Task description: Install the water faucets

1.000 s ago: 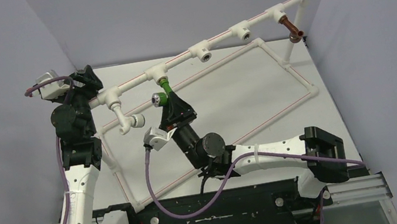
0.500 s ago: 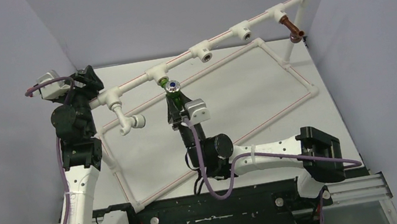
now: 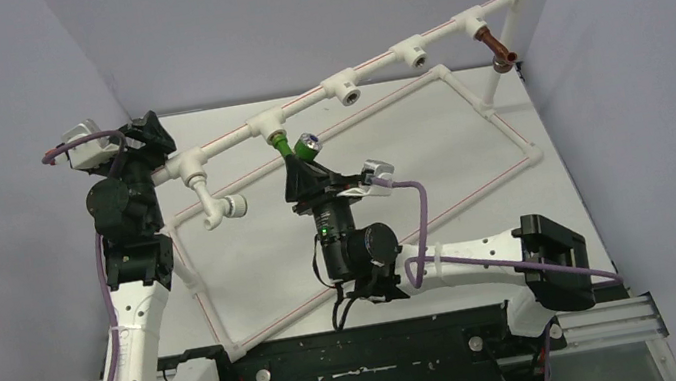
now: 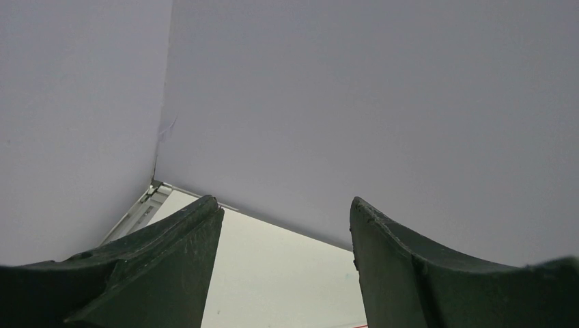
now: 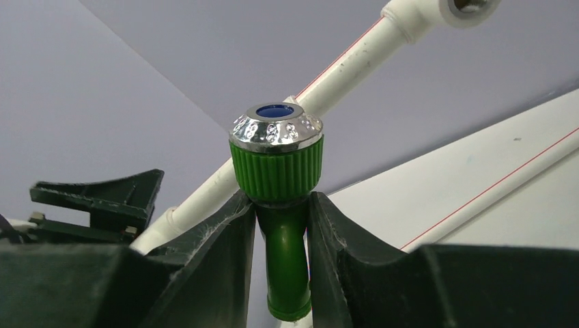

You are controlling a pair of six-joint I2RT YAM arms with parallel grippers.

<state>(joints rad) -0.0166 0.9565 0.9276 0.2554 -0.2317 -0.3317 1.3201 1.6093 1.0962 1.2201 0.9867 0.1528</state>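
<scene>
The bright green water faucet (image 3: 290,149) hangs from a white tee socket (image 3: 265,121) of the raised pipe, its silver-rimmed end (image 3: 308,142) pointing right. My right gripper (image 3: 297,164) is shut on its stem; in the right wrist view the fingers pinch the green faucet (image 5: 285,239) just under its ribbed collar, with the gripper (image 5: 281,205) below the silver cap. A reddish-brown water faucet (image 3: 499,47) sits in the far right tee. My left gripper (image 3: 152,139) stands open by the pipe's left end, and between its jaws (image 4: 283,205) only wall and table show.
The raised white pipe (image 3: 376,65) carries two open tee sockets (image 3: 342,87) (image 3: 412,55). A white elbow spout (image 3: 215,209) hangs near the left end. The rectangular pipe frame (image 3: 506,125) lies on the table. Grey walls enclose three sides.
My right wrist has turned with the green faucet in it: the silver end swung from the left side to the right, and the wrist camera came round to the right. The left arm stayed still.
</scene>
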